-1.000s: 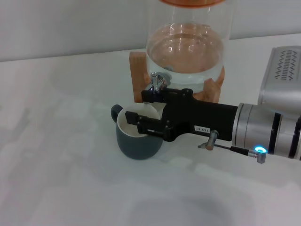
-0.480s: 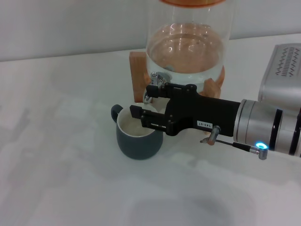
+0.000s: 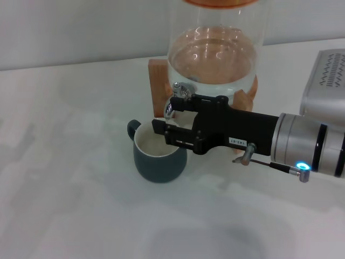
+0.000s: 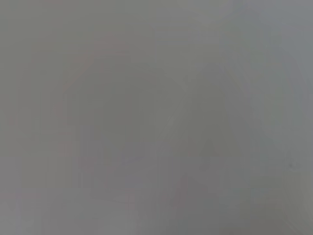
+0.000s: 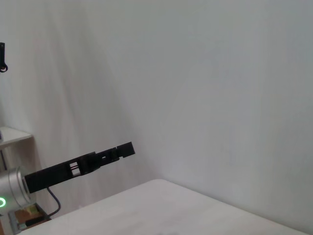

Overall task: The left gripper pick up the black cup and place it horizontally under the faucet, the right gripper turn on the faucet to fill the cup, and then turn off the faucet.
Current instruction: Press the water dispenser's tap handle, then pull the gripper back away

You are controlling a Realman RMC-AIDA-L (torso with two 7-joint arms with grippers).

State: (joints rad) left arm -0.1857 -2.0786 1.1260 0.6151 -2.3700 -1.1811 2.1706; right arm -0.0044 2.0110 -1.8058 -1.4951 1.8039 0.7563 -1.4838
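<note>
Black cup [image 3: 159,156]: upright on the white table [image 3: 64,178], directly below the faucet [image 3: 178,97]; contents indiscernible. Right gripper [image 3: 164,116]: fingers parted, spanning faucet and cup rim, shifted slightly rightward since a second ago. Glass dispenser [image 3: 213,59]: part-filled, top cropped. Left gripper [image 5: 124,149]: parked away, finger state unclear.

I see the black cup [image 3: 159,155] standing upright on the surface, cream inside, handle toward the robot's left, directly below the chrome faucet [image 3: 179,97].
</note>
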